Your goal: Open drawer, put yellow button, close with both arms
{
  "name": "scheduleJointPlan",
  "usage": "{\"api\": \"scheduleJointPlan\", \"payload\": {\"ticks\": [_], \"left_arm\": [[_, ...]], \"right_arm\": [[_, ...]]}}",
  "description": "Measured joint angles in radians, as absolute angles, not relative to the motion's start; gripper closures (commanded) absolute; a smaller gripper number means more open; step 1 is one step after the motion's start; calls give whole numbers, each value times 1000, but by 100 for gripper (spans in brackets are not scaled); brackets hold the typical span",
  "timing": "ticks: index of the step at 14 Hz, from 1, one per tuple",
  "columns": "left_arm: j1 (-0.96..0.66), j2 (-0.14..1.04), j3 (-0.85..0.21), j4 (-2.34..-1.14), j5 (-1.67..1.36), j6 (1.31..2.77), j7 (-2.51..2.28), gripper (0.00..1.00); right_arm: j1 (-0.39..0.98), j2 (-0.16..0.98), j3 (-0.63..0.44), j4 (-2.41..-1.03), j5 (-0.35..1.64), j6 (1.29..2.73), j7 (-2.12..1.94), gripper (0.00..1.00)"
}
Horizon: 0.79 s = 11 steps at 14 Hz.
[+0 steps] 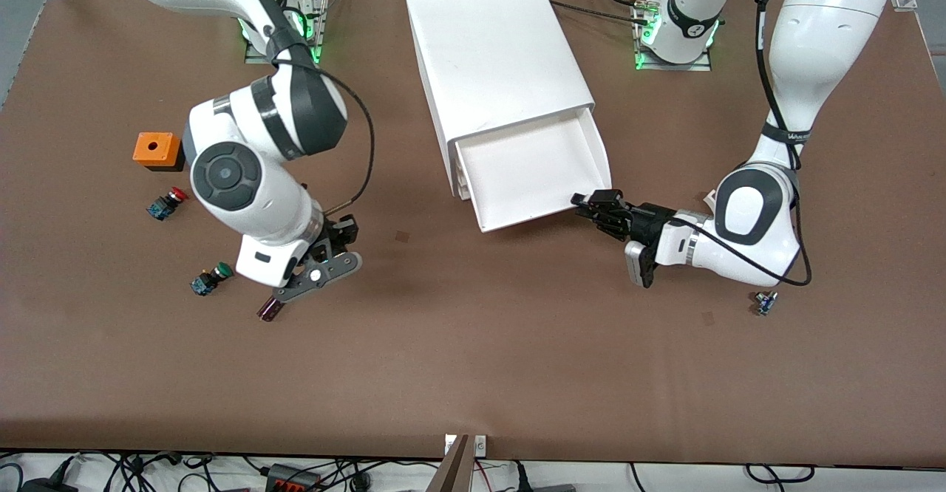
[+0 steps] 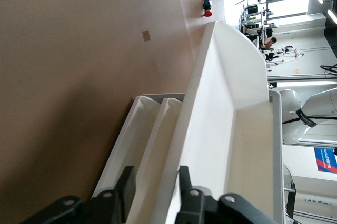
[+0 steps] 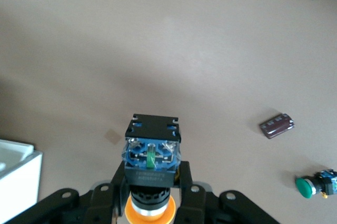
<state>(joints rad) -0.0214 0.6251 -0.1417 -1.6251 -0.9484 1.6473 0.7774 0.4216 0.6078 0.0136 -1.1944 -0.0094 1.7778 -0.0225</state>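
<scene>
The drawer (image 1: 517,220), uppermost in the white cabinet (image 1: 495,49), stands pulled out and nothing lies in it. My left gripper (image 1: 585,204) is at the drawer's front corner toward the left arm's end. In the left wrist view this gripper (image 2: 155,182) is opening around the drawer's front wall (image 2: 174,145), one finger on each side. My right gripper (image 1: 340,233) hangs over bare table toward the right arm's end. In the right wrist view it (image 3: 151,182) is shut on the yellow button (image 3: 151,155), orange cap toward the palm.
An orange box (image 1: 157,149), a red-capped switch (image 1: 166,204), a green-capped switch (image 1: 210,279) and a dark cylinder (image 1: 270,309) lie around the right arm. A small blue part (image 1: 765,302) lies by the left arm. Two lower drawers (image 2: 139,129) are shut.
</scene>
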Motion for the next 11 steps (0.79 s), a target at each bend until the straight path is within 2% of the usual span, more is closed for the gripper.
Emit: {"api": "scheduleJointPlan", "payload": {"ticks": [5,11], "left_arm": [[-10,597,-140,-1593,-905,1625,603,0],[-13,470,-145,-1515,-477,1617,296,0]], "right_arm": [[491,608,14,-1115,27,1684,109,100],[567,609,23,-1093,74,1670,308,100]]}}
